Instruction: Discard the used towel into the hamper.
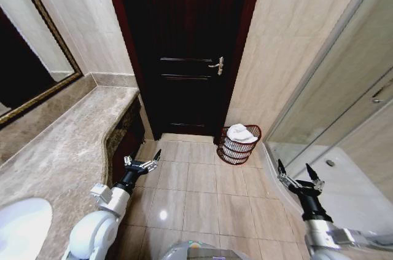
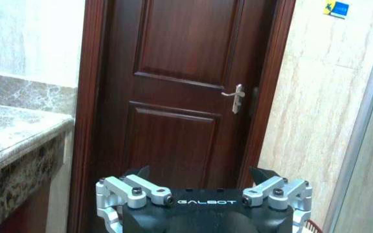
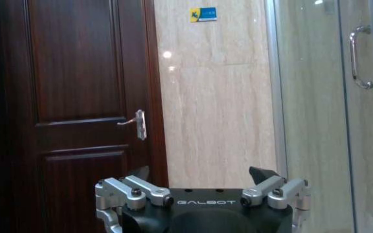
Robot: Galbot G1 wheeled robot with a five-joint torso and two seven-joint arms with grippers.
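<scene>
The hamper (image 1: 238, 147), a small round reddish-brown wire basket, stands on the tiled floor by the wall right of the dark door. A white towel (image 1: 241, 133) lies bunched in its top. My left gripper (image 1: 143, 161) hangs low beside the vanity, open and empty, well left of the hamper. Near the shower glass, my right gripper (image 1: 299, 174) is open and empty too, to the right of the hamper and nearer me. In the wrist views, both the left gripper (image 2: 199, 175) and the right gripper (image 3: 199, 174) face the door with spread fingers.
A closed dark wooden door (image 1: 187, 51) with a lever handle (image 1: 217, 64) faces me. A marble vanity counter (image 1: 61, 149) with a white basin (image 1: 21, 226) runs along the left. A glass shower enclosure (image 1: 344, 118) lines the right. Beige floor tiles (image 1: 196, 192) lie between.
</scene>
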